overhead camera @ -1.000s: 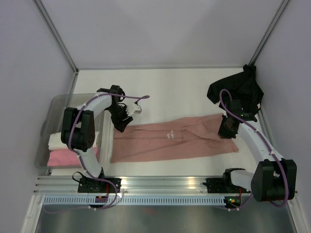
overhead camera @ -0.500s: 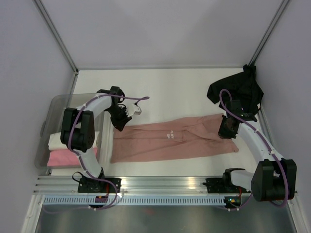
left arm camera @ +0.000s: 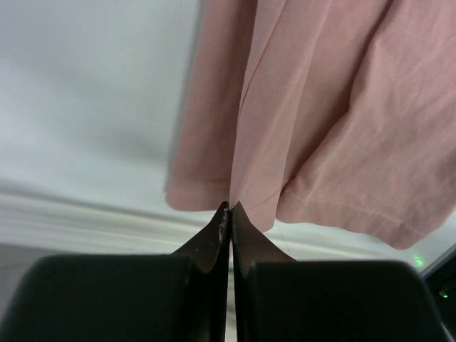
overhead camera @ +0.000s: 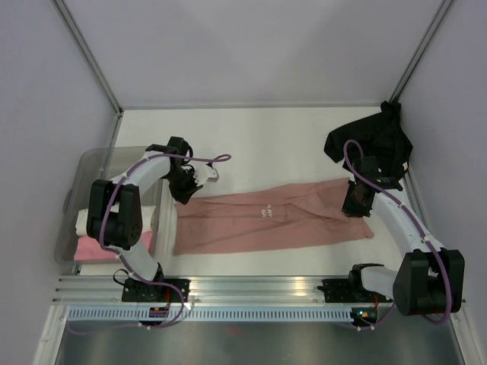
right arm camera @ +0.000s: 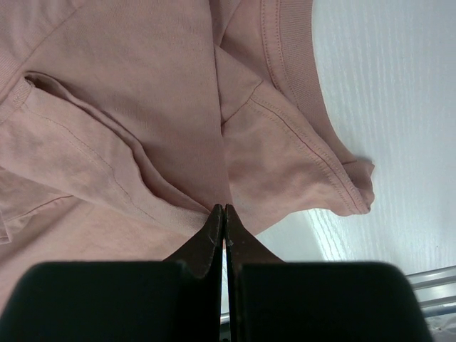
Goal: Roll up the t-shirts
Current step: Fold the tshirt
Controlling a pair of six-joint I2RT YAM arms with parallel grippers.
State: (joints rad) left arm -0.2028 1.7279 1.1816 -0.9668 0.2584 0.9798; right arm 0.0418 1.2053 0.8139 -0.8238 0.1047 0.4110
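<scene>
The salmon-pink t-shirt (overhead camera: 274,220) lies folded into a long strip across the middle of the worktop (overhead camera: 266,144). My left end effector (overhead camera: 181,199) is clenched on its left hem, and my right end effector (overhead camera: 354,207) pinches the cloth beside the collar at its right end. A black t-shirt (overhead camera: 373,141) sits bunched in the far right corner.

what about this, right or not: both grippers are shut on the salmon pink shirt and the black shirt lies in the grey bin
No. The black shirt is not in the grey bin; the top external view shows it crumpled on the table, far right corner. The left gripper and right gripper are indeed shut on the salmon pink shirt.
</scene>
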